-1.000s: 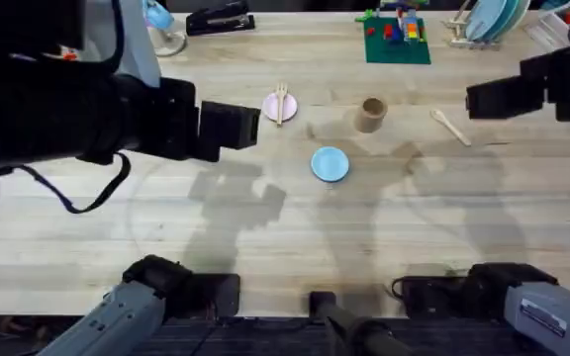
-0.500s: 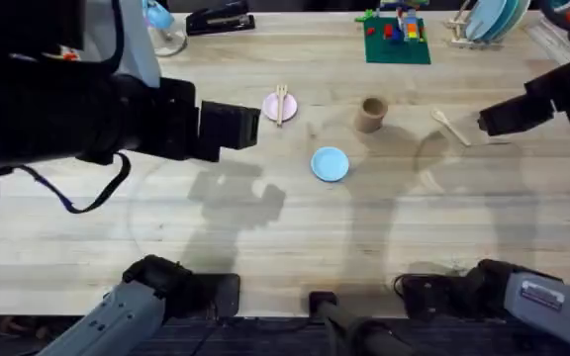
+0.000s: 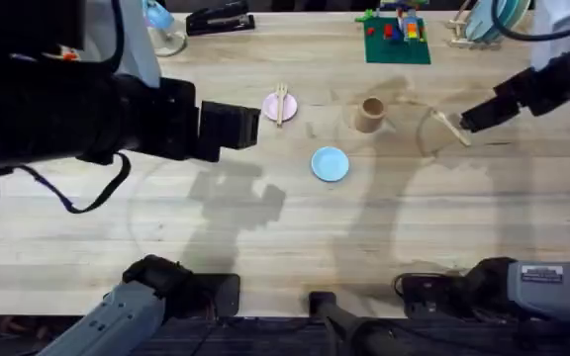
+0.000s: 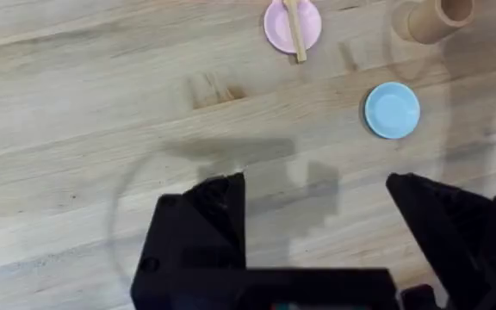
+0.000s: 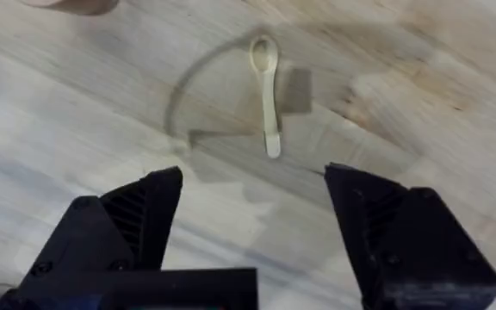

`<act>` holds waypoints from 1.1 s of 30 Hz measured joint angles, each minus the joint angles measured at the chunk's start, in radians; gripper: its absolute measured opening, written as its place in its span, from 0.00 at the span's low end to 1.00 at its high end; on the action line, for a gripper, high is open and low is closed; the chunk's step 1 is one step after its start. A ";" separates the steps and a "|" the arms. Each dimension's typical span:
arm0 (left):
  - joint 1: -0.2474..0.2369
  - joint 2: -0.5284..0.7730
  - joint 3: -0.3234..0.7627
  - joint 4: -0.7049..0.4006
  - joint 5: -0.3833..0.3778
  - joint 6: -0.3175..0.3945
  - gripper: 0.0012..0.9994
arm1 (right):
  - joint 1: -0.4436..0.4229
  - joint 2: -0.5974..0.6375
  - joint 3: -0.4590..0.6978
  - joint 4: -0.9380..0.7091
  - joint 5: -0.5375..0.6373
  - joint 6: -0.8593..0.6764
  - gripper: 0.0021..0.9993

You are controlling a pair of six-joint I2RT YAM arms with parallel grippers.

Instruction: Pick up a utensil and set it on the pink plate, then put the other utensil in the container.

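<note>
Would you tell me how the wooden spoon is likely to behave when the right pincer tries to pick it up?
The spoon looks thin and wooden, so it is probably stiff and light. It lies flat on the table, so the open right pincer may struggle to get under it and could nudge it sideways. Its flat handle makes rolling unlikely.

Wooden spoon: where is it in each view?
Overhead: the wooden spoon lies right of the container, at the right gripper.
Left wrist: not in it.
Right wrist: spoon flat on the table ahead of the open gripper.
Shared landmark: the container.
</note>
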 joint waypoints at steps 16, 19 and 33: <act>0.000 0.000 0.000 0.000 0.000 0.000 1.00 | 0.017 0.212 0.000 0.143 0.000 -0.039 1.00; 0.000 0.000 0.000 0.000 0.000 0.000 1.00 | 0.035 0.232 0.000 0.177 0.000 -0.058 1.00; 0.000 0.000 0.000 0.000 0.000 0.000 1.00 | 0.063 0.327 0.007 0.233 0.004 -0.075 1.00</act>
